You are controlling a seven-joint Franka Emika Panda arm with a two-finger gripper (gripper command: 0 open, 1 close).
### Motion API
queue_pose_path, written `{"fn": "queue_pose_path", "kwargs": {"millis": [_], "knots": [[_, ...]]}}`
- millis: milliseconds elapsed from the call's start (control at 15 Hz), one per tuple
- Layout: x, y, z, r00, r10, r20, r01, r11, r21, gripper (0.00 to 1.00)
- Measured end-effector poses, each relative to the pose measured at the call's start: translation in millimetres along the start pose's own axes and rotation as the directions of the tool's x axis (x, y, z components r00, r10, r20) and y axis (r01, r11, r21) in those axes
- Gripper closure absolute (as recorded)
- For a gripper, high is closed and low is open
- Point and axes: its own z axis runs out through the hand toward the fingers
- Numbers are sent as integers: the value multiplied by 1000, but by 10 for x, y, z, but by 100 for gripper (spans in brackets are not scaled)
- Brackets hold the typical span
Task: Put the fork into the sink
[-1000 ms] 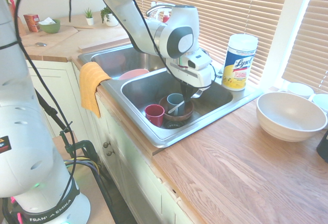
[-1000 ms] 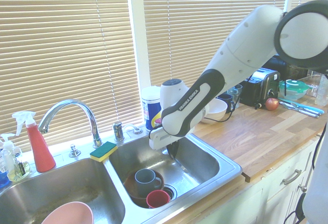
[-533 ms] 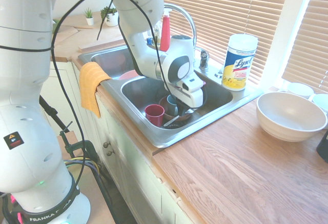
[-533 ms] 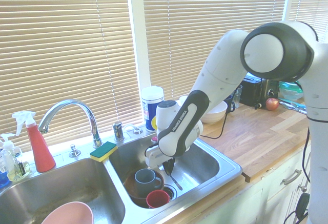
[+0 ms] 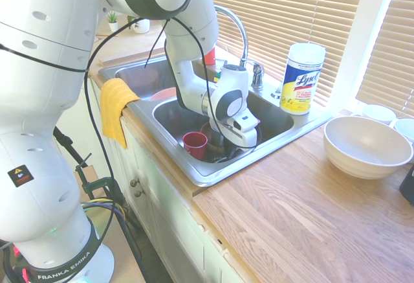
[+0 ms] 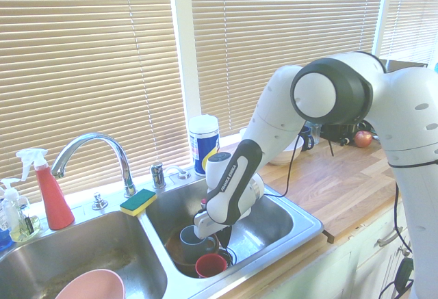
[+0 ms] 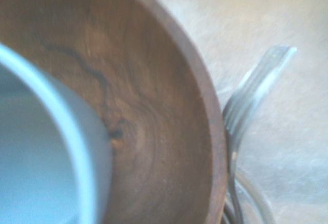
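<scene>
Fork [image 7: 245,106]: slim silver, tines up beside wooden bowl [image 7: 169,131] rim, inside sink [image 5: 284,124]. End effector [image 6: 222,234]: fingers fully closed, lowered into right basin; grip on fork unclear.

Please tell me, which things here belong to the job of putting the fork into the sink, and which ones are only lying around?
Belonging to the job:
- fork
- sink
- gripper, down in the basin

Only lying around:
- brown bowl with grey cup
- red cup
- wipes canister
- white bowl
- sponge
- spray bottle
- orange cloth
</scene>
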Motion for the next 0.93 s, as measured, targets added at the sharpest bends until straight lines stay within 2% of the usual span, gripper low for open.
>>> {"fn": "queue_pose_path", "kwargs": {"millis": [600,733,933], "knots": [[56,-54,-98,1000,-6,-6,7,1000,19,0],[88,-126,-388,999,-15,-29,16,999,31,0],[74,-236,-1074,998,-31,-57,34,998,56,0]]}}
